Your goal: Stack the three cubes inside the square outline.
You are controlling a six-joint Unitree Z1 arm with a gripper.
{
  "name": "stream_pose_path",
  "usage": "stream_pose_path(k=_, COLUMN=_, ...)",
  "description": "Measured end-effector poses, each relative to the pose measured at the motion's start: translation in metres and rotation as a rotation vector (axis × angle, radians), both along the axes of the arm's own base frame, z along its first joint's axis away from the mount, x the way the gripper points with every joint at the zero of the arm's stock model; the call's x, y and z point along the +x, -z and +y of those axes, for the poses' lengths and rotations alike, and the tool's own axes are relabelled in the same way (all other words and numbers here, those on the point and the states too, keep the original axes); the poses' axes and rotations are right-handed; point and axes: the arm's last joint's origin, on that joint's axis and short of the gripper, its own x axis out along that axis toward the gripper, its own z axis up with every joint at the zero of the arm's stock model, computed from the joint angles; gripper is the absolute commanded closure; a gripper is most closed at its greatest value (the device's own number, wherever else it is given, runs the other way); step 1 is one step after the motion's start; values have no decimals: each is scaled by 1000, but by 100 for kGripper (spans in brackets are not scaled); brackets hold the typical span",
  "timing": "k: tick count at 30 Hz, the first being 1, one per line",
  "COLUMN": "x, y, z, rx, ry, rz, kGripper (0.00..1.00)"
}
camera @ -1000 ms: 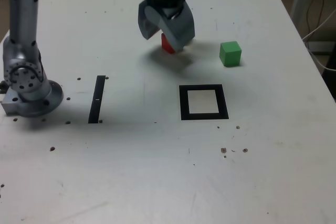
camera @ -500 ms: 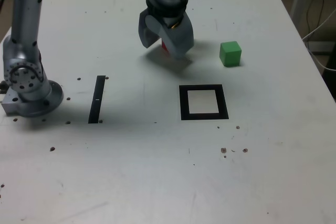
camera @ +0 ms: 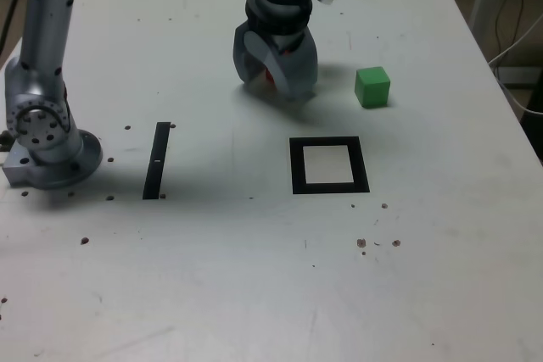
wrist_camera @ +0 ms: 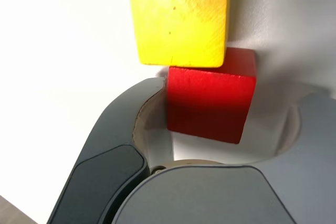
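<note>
In the exterior view, the gripper [camera: 276, 74] stood low over the red cube [camera: 271, 76] at the table's far side, left of the green cube [camera: 372, 86]; the square outline [camera: 329, 164] lay nearer, empty. In the wrist view, partly open jaws flanked the red cube [wrist_camera: 211, 97], one touching, grip unconfirmed. The touching yellow cube [wrist_camera: 178, 17] risked being dragged or knocked.

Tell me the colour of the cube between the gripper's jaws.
Red cube; clearest in the wrist view.
</note>
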Motion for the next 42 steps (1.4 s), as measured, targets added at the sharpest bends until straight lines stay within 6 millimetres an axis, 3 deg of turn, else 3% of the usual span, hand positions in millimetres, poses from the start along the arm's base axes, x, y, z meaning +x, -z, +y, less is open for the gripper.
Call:
stream_pose_path(k=5, x=1, y=1, z=3, rx=9, ry=-30, rz=-20, kGripper=51)
stream_pose_path(k=21, x=1, y=-4, z=6, rx=30, ry=-92, rz=-53, kGripper=56)
stream_pose_path(k=27, x=-2, y=-6, z=5, rx=31, ry=-90, rz=-57, kGripper=65)
stream_pose_path(k=37, x=-17, y=-33, z=-2, rx=34, ry=-90, rz=-102, kGripper=67)
stream_pose_path(k=42, x=-32, y=-60, z=-21, rx=-18, ry=-79, rz=-127, kGripper=67)
